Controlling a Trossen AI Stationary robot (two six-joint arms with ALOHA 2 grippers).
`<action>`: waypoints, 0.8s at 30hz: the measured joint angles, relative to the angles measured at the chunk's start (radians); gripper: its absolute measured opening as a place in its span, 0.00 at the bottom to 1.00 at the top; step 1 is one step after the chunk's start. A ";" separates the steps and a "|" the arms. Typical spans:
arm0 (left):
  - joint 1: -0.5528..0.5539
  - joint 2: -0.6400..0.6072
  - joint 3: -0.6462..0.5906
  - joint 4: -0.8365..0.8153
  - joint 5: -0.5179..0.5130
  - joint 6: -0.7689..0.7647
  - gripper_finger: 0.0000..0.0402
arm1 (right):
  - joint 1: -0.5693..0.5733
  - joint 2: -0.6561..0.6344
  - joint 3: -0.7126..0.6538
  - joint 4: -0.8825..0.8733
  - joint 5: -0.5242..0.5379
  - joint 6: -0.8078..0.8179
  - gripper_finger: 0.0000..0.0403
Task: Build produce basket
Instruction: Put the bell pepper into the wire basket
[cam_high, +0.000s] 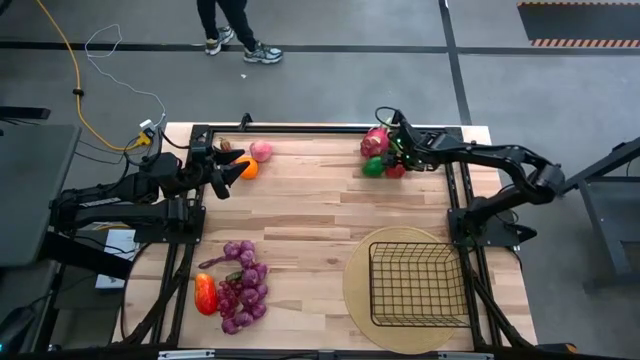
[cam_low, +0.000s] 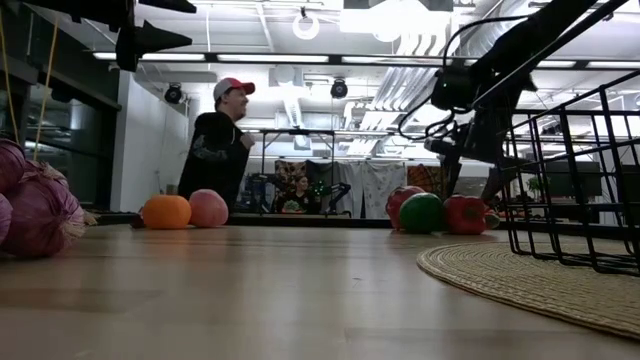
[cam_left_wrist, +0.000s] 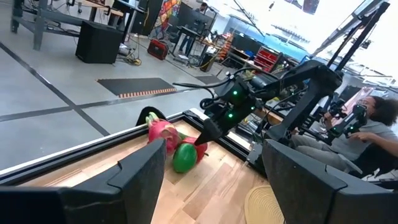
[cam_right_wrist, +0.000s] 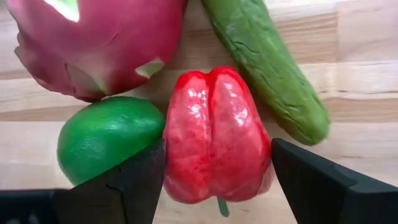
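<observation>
My right gripper (cam_right_wrist: 217, 149) is open and low over a pile of produce at the table's far right. Its fingers stand on either side of a red pepper (cam_right_wrist: 214, 134). Beside the pepper lie a green round fruit (cam_right_wrist: 106, 137), a pink dragon fruit (cam_right_wrist: 93, 43) and a cucumber (cam_right_wrist: 267, 68). My left gripper (cam_high: 225, 175) is open and raised next to an orange (cam_high: 247, 168) and a pink fruit (cam_high: 261, 151) at the far left. The black wire basket (cam_high: 418, 285) rests on a round woven mat (cam_high: 355, 285) at the near right. My right gripper comes at the red pepper (cam_right_wrist: 180, 155) from above, one finger (cam_right_wrist: 124, 183) on each side. The pepper lies on the table. Whether either finger touches it, I cannot tell.
A string of purple onions and an orange-red pepper (cam_high: 205, 293) lie at the near left. The middle of the wooden table (cam_high: 310, 210) is bare. A person (cam_low: 225, 140) stands beyond the far edge, and another person (cam_left_wrist: 373, 118) sits to the right.
</observation>
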 joint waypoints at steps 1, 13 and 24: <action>0.000 0.000 0.000 0.000 0.000 0.000 0.64 | 0.004 0.009 0.000 0.011 -0.001 0.000 0.68; 0.000 0.000 0.000 -0.006 0.000 0.000 0.64 | 0.005 0.034 0.000 -0.004 0.015 0.011 0.66; 0.000 0.000 0.000 -0.008 0.000 0.000 0.64 | 0.010 -0.065 -0.012 -0.060 0.007 -0.008 0.45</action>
